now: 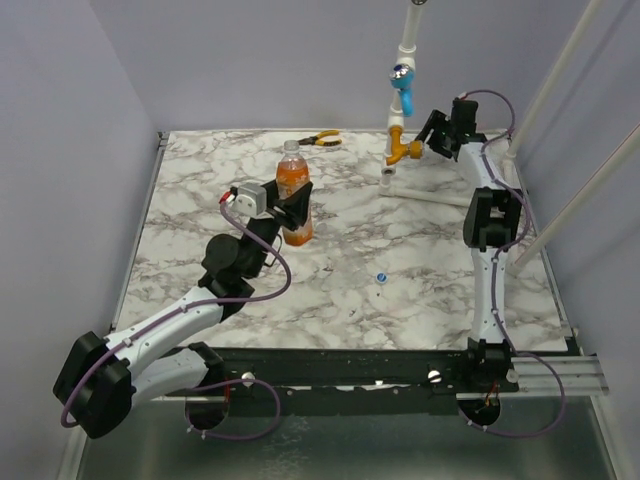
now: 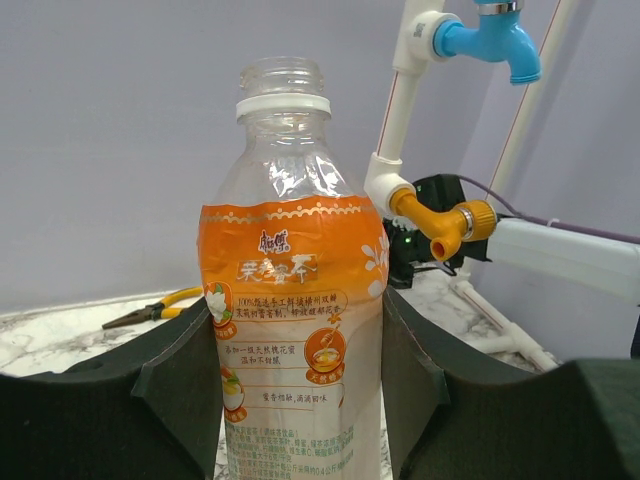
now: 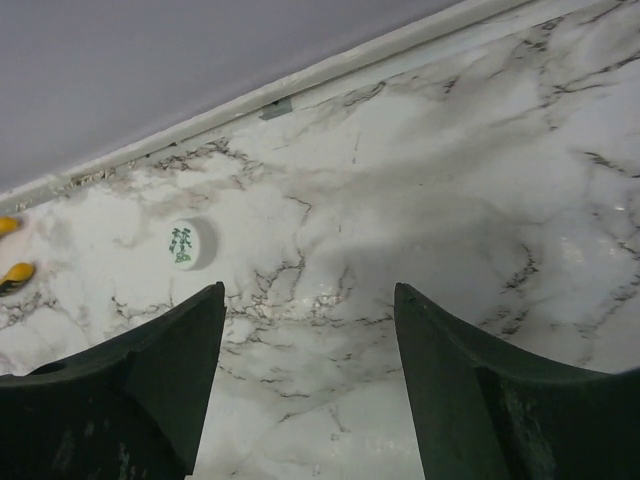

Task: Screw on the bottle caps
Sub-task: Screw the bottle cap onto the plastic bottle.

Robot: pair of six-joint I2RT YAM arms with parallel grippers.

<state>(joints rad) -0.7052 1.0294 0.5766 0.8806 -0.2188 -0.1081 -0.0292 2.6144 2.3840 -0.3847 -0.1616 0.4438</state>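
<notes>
The bottle is held upright above the marble table, left of centre, with an orange label and an open, uncapped neck. My left gripper is shut on its lower body; in the left wrist view the gripper has a dark pad pressed against each side of the bottle. A tiny blue cap lies on the table, right of centre and apart from both grippers. A whitish cap with green print lies near the table's back edge, ahead and to the left of my right gripper. The right gripper is open and empty at the back right.
Yellow-handled pliers lie at the back edge behind the bottle. A white pipe stand with a blue valve and an orange valve rises at the back right, next to the right gripper. Slanted white poles stand at the right edge.
</notes>
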